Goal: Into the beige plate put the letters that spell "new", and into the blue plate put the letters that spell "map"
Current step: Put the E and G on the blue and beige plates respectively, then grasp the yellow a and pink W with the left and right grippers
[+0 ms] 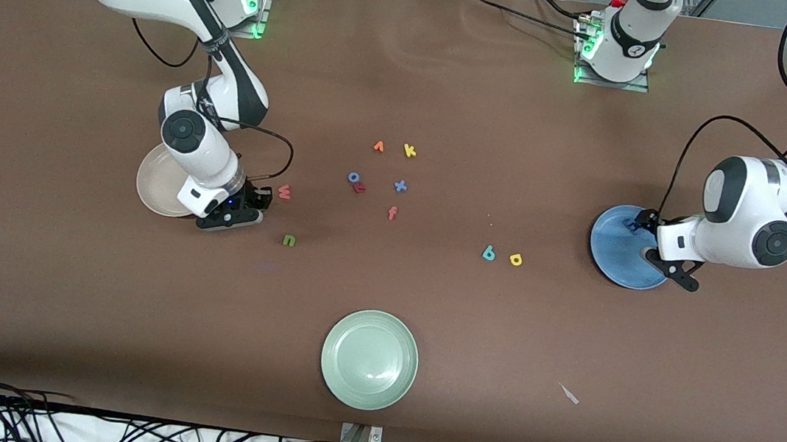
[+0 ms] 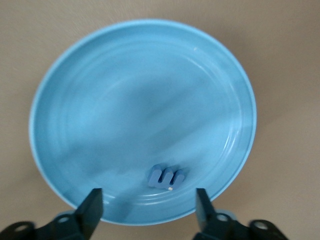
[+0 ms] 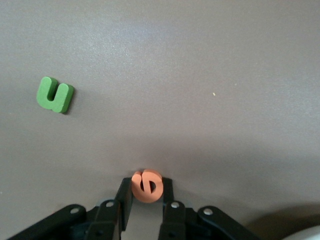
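The right gripper (image 3: 146, 192) pinches the orange "e" (image 3: 147, 186) between closed jaws beside the beige plate (image 1: 154, 186). The left gripper (image 2: 147, 205) hangs wide open, empty, over the blue plate (image 2: 125, 100), where one blue "m" (image 2: 166, 177) lies between its fingers.

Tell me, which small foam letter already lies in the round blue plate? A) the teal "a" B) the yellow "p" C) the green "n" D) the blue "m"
D: the left wrist view shows the blue foam "m" lying inside the round blue plate, near its rim.
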Robot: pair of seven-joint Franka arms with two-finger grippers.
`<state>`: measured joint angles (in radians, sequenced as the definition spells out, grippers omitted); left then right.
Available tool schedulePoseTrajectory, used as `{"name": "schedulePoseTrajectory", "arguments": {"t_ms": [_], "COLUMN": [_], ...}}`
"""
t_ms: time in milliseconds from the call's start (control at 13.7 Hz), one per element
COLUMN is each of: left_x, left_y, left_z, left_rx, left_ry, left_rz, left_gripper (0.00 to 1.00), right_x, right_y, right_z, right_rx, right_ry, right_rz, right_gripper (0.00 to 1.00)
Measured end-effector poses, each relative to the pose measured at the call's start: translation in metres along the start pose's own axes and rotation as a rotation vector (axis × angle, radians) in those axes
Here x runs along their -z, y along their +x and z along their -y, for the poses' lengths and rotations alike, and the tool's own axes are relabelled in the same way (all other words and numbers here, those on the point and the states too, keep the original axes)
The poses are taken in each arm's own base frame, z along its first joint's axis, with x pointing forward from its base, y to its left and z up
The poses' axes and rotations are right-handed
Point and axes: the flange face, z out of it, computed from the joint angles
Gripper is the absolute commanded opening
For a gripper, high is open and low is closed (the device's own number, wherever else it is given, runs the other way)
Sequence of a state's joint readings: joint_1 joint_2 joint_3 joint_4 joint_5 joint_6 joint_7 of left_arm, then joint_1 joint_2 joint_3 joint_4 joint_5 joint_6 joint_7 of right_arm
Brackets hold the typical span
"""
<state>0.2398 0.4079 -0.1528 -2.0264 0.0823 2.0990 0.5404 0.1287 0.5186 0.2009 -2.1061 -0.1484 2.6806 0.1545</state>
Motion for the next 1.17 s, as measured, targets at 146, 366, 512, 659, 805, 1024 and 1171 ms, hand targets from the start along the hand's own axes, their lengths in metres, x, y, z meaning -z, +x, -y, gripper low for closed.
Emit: {"name": "schedulePoseTrajectory", "arguments": {"t_ms": [146, 366, 512, 659, 805, 1024, 1171], "left_x": [0.025, 0.061, 0.064, 0.056, 0.047, 0.032, 0.019], "left_y": [0.011, 0.046, 0.072, 0.097, 0.121, 0.154, 0.169], "left_z": [-0.004, -0.039, -0.083, -0.127, -0.163, -0.197, -0.205], "left_rx": [-0.002, 0.069, 0.139, 0.208, 0.269, 0.357, 0.39], "left_ry": [0.02, 0.058, 0.074, 0.083, 0.088, 0.071, 0.053], "left_rz": [-0.027, -0.076, -0.081, -0.074, -0.075, -0.095, -0.122], "left_gripper": [1.0, 1.0, 1.0, 1.0, 1.0, 1.0, 0.95], "right_x": [0.0, 0.016, 0.044, 0.069, 0.081, 0.072, 0.061], "right_y": [0.0, 0.004, 0.007, 0.002, -0.016, -0.055, -0.073], "right_z": [0.0, -0.002, -0.006, -0.023, -0.053, -0.092, -0.098], "right_rx": [0.001, 0.021, 0.061, 0.101, 0.124, 0.124, 0.117], "right_ry": [0.0, -0.017, -0.036, -0.055, -0.068, -0.068, -0.064], "right_rz": [-0.001, 0.038, 0.046, 0.065, 0.091, 0.144, 0.155], "right_gripper": [0.17, 0.17, 0.17, 0.17, 0.18, 0.52, 0.61]}}
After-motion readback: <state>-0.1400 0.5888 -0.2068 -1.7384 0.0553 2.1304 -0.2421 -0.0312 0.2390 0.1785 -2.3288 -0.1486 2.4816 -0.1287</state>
